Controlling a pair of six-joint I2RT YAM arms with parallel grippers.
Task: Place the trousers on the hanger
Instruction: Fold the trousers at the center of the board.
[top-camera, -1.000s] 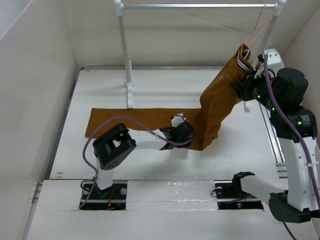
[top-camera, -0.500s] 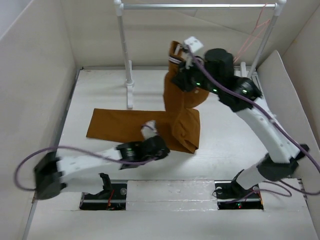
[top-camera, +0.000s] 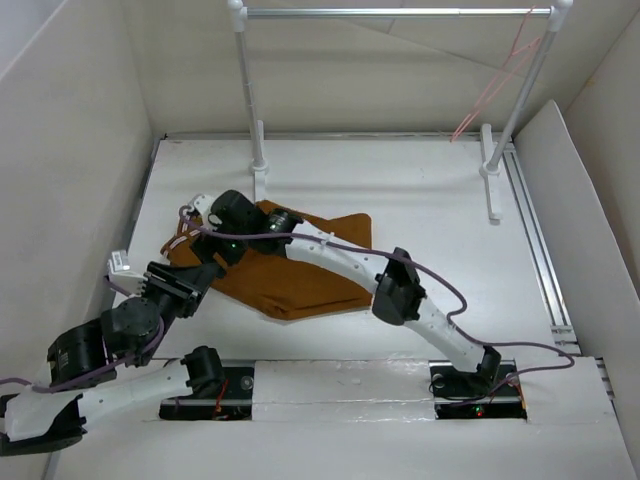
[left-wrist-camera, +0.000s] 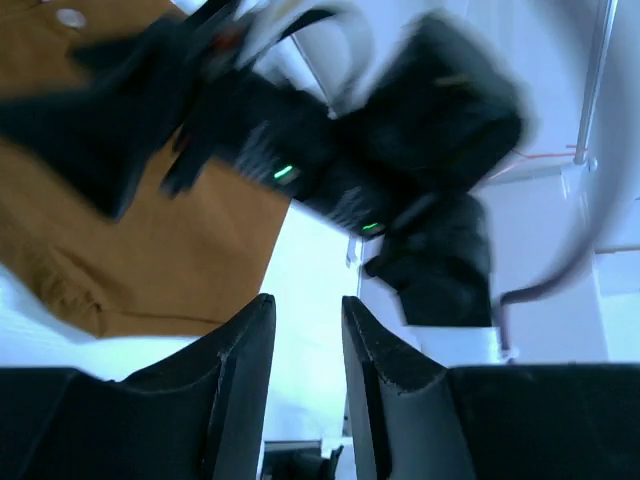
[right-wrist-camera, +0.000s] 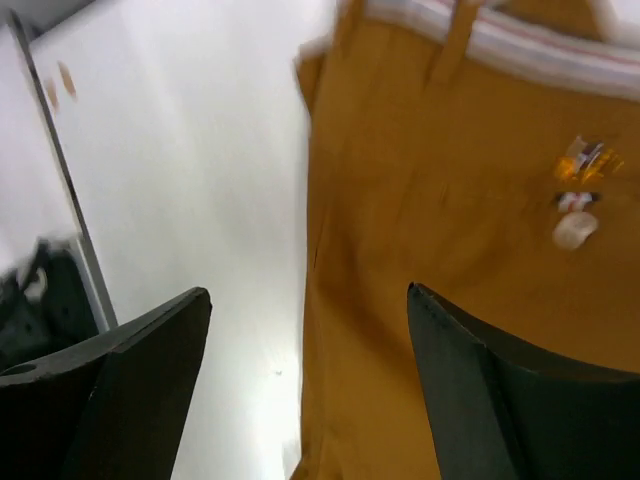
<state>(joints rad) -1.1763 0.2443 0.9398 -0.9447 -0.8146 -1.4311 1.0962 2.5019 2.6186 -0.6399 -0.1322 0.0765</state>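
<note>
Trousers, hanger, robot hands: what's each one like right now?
Trousers: folded in a heap on the table, not on the hanger.
Hanger: hanging from the rail, empty.
Left gripper: fingers a little apart, holding nothing.
Right gripper: wide open over the trousers, holding nothing.

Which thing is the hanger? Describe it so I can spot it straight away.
Find the silver rail that spans the back of the table on white posts. The hanger hangs from its right end, close to the right post. It is a thin pale-pink wire outline, far finer than the rail and posts, and nothing hangs on it.
</note>
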